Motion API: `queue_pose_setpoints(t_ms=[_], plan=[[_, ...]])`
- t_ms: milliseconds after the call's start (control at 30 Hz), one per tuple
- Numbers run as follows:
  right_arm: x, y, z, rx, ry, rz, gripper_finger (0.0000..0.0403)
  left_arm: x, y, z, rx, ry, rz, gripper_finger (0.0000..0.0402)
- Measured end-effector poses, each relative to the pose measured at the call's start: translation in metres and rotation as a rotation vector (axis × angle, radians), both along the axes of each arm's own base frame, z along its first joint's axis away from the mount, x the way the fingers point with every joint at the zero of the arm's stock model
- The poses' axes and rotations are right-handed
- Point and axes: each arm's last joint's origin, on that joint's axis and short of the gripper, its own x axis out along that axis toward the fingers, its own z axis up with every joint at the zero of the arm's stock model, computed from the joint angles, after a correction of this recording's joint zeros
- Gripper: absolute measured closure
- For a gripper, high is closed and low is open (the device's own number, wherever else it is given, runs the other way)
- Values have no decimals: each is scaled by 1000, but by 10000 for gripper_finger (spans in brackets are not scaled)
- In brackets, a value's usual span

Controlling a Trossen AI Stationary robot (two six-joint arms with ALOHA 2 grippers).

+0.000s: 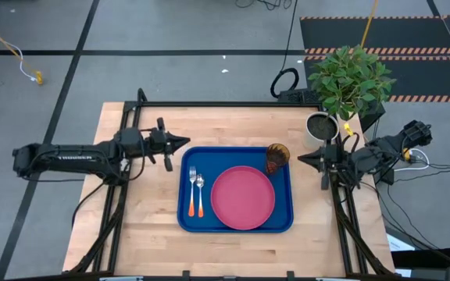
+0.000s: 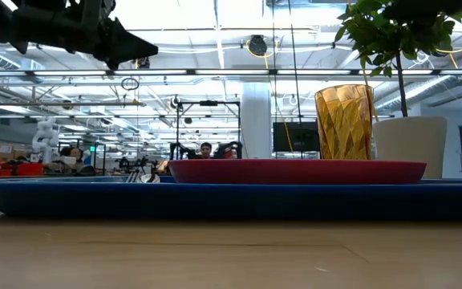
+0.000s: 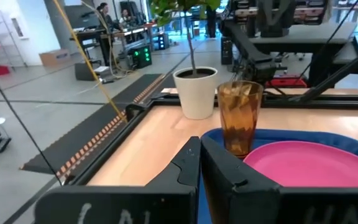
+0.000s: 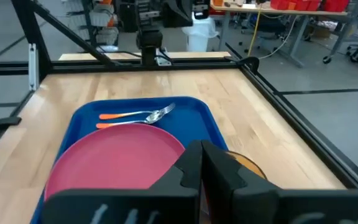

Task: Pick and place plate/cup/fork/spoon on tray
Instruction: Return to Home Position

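I see the blue tray [image 1: 284, 220] holding the pink plate [image 1: 243, 197], an upright amber cup [image 1: 277, 158], fork [image 1: 191, 191] and spoon [image 1: 200, 193] parallel.

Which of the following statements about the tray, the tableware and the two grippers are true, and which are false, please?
1. The plate lies on the tray. True.
2. The cup lies tipped over on the table. False: it stands upright on the tray, beside the plate.
3. The fork and the spoon lie side by side on the tray. True.
4. The right gripper holds the cup. False: it is shut on nothing, just outside the tray's edge.
5. The left gripper is shut and empty. True.
6. The potted plant stands on the tray. False: it stands on the table, outside the tray.
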Motion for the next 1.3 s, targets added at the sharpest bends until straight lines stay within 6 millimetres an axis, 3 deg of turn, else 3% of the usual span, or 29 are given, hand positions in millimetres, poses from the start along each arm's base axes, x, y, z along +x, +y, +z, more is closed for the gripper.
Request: queue_pose_setpoints(t_ms=[733,1000,1300], plan=[[0,0,0,27,-3,-3,403,-2,7,-2,-45,11,-17,385],[2,1,-16,33,-18,-1,403,-2,7,-2,-48,12,-17,385],[-13,-7,-19,95,-126,2,403,-11,4,-22,-71,-39,-28,385]])
